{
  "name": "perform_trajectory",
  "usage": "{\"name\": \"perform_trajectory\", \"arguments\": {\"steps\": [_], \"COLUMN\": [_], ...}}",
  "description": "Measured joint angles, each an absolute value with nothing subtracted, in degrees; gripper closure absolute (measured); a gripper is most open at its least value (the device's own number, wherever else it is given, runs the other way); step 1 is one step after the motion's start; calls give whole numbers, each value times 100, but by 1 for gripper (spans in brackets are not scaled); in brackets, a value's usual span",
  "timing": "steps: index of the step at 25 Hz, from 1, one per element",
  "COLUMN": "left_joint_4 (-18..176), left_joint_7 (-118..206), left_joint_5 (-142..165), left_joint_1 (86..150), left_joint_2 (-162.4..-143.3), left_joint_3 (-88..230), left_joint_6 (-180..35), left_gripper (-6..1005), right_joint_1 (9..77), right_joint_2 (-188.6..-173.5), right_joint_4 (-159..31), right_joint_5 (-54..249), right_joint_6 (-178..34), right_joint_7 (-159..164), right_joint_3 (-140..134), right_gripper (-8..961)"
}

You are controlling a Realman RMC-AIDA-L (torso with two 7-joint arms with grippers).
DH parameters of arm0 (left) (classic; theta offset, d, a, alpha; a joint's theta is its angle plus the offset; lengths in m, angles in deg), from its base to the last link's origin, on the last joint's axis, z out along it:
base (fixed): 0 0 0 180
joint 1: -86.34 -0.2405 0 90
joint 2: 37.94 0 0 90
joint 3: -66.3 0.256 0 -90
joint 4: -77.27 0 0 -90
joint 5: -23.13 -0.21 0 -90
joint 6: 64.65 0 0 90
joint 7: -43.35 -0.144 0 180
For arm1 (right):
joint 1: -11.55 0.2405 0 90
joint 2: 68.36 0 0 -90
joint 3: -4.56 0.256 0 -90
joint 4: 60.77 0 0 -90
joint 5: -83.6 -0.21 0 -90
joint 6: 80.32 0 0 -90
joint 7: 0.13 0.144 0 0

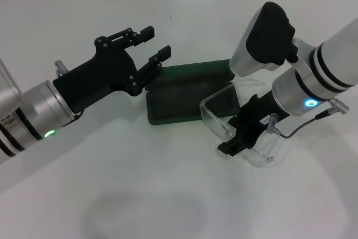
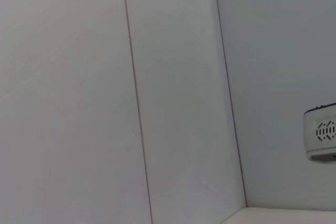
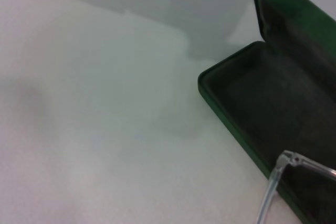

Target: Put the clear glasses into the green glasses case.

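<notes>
Broadly, a white desk (image 1: pixel 140 194) fills the scene, running back to a pale panelled wall (image 2: pixel 173 93) that is all the left wrist view takes in, apart from a small white vented device (image 2: pixel 321 139) at its edge. Across the desk come the two arms. The left arm reaches in from the left, its black left pincer (image 1: pixel 154 43) raised off the surface with its two fingers spread well apart and nothing between them; its tips sit just beside the far left end of the case. The right arm comes in from the right and angles down, and its right pincer (image 1: pixel 235 141) is low near the desk at the glasses; it is still part open at the frame, though from the head view the fingertips are partly hidden behind the clear plastic. Between the two arms lies the green glasses case (image 1: pixel 184 96), open on the desk, its lid tipped back toward the wall and its dark lining showing. Smallest of all, the clear glasses (image 1: pixel 221 117) sit at the right end of the case, the lens overlapping its near right corner and the rest hanging out over the desk; in the right wrist view one thin clear temple arm (image 3: pixel 273 192) crosses the rim of the tray.
</notes>
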State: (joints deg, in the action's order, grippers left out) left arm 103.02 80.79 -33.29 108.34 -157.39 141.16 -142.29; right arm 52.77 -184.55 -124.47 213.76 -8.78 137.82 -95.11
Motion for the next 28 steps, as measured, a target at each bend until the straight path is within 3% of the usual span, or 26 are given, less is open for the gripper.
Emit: {"name": "perform_trajectory", "arguments": {"steps": [5, 17, 23, 28], "left_joint_4": [10299, 10293, 10293, 10300], "left_joint_7": [8079, 8092, 8080, 8073], "left_joint_5": [-3356, -3366, -3366, -3365], "left_joint_1": [10888, 10952, 10909, 10831], "left_joint_2": [-15742, -15741, -15739, -15742], "left_joint_3": [14117, 14118, 14121, 14127], "left_joint_6": [-14150, -14103, -14103, -14145], "left_gripper": [543, 543, 543, 543], "right_joint_1": [5282, 5321, 5298, 5138], "right_joint_2": [-18455, -18446, -18453, -18430], "right_joint_4": [-12450, -12559, -12712, -13046], "right_joint_5": [21376, 21445, 21439, 21426], "right_joint_6": [-871, -790, -845, -835], "right_joint_7": [13781, 13676, 13426, 13351], "right_joint_3": [-9546, -9846, -10088, -10050], "right_gripper": [307, 566, 765, 778]}}
